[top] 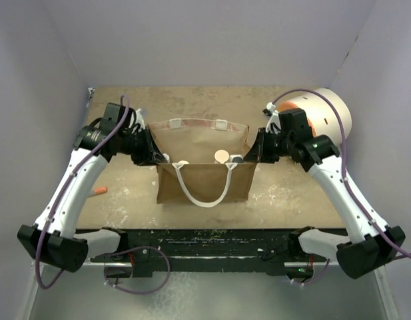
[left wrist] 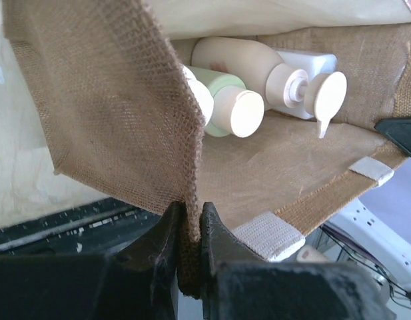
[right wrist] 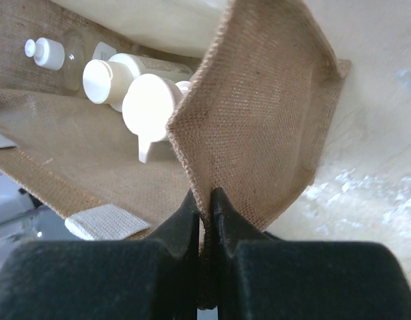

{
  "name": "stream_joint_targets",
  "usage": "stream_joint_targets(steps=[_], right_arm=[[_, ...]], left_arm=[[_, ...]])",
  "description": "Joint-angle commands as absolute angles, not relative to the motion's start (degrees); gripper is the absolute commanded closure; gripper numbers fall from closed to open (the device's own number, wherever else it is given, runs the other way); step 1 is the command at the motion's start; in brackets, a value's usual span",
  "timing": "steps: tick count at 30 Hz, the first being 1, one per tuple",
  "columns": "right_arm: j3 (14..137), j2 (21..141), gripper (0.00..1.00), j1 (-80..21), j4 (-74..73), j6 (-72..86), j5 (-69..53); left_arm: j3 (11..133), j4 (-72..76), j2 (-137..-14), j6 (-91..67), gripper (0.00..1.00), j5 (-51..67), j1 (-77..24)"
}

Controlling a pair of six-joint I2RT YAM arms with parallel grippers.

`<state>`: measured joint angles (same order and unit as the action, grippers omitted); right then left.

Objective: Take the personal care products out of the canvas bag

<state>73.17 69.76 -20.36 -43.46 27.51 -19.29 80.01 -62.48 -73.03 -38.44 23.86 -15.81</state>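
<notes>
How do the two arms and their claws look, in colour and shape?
The left arm and the right arm have white rounded links, black joints and black bases. A purple cable runs along each. The left claw and the right claw each have two matte black, tapering fingers.

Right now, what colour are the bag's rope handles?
The rope handles are white; top external view shows them best.
</notes>
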Motion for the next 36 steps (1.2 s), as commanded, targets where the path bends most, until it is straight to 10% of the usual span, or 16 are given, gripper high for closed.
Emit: stream_joint_targets(steps=[1, 8, 12, 19, 36], right_arm=[[69.57, 62.97, 1.00, -20.37, -42.26, 30.97, -22.78], [65.75, 59.24, 0.93, -20.47, -44.01, 30.46, -23.45], [66.58, 59.57, 0.67, -20.48, -48.25, 28.19, -20.67], [73.50, 58.72, 0.32, -20.48, -51.85, 26.01, -22.12], [53.10, 52.16, 0.25, -20.54, -50.96, 28.67, -28.75]], left_arm=[[77.39, -60.22, -64.88, -40.81, 1.00, 29.53, -15.28], [72.82, -61.75, -60.97, -40.61, 0.82, 29.44, -15.28], [70.70, -61.97, -58.16, -40.20, 0.45, 31.11, -15.26], [62.67, -62.83, -51.98, -40.80, 0.23, 34.64, -15.27], [50.63, -65.35, -45.12, -40.59, 0.15, 37.58, -15.28]])
